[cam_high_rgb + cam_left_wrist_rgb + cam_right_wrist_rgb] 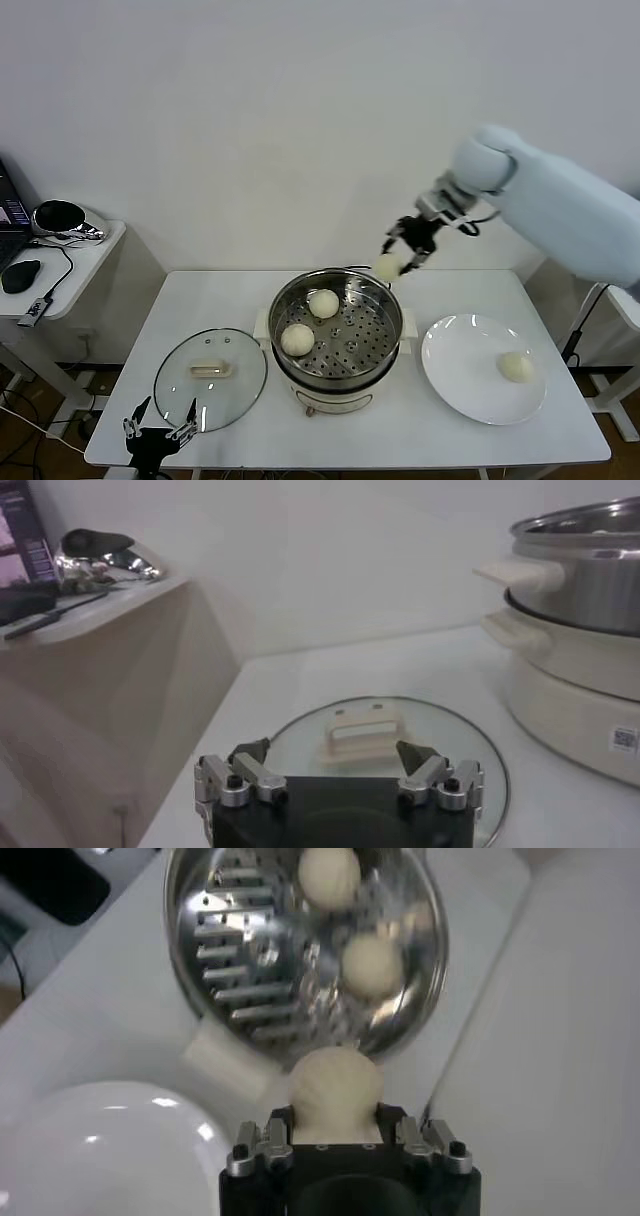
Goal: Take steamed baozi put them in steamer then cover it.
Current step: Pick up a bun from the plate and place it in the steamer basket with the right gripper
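My left gripper hangs with jaws wide apart just above the near rim of the cover, lying flat on the table. The steamer stands at my twelve o'clock.

The right arm comes in from the right side, big and pale blue, reaching toward the middle & a bit to the far side. Its wrist bends down. The right gripper is up in the air, not touching the table, w/ its black fingers squeezed on both sides of a baozi. The left gripper is low at the near left edge, waiting. Its two fingers stand far apart, w/ nothing between them. Only the very end of the left arm shows; the rest is out of sight.
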`<control>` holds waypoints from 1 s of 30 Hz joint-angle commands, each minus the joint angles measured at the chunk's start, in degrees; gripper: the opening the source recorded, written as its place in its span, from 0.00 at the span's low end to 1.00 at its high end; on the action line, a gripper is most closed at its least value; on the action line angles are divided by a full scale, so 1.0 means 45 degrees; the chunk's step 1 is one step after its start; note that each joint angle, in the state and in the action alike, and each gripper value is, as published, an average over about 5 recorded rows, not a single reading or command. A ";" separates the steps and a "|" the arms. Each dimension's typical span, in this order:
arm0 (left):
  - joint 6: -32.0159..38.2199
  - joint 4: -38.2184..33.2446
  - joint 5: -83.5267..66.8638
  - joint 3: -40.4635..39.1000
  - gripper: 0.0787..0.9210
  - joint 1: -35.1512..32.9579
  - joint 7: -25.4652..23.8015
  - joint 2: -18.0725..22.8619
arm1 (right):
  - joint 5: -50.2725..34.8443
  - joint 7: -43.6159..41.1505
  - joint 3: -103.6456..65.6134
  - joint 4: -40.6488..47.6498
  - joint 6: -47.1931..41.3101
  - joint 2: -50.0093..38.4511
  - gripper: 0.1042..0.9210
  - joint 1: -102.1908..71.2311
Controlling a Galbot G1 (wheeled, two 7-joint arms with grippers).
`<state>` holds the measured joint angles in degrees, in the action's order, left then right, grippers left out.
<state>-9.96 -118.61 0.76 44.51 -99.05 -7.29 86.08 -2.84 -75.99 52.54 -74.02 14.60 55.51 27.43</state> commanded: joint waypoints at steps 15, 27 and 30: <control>0.0097 -0.0087 0.0065 0.0058 0.88 0.0014 0.0083 0.0236 | 0.4205 0.2259 0.2504 -0.1221 0.6766 0.2536 0.52 -0.0253; 0.0104 0.0091 0.0061 0.0056 0.88 0.0089 0.0084 0.0189 | 0.3686 0.2386 0.3270 -0.2134 0.6754 0.2100 0.53 -0.0538; 0.0103 0.0108 0.0032 0.0060 0.88 0.0125 0.0080 0.0194 | 0.3793 0.2352 0.3274 -0.2213 0.6730 0.2075 0.53 -0.0566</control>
<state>-9.51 -118.21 0.99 44.75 -98.60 -6.91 86.94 12.51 -66.54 65.26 -82.15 42.36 64.71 25.64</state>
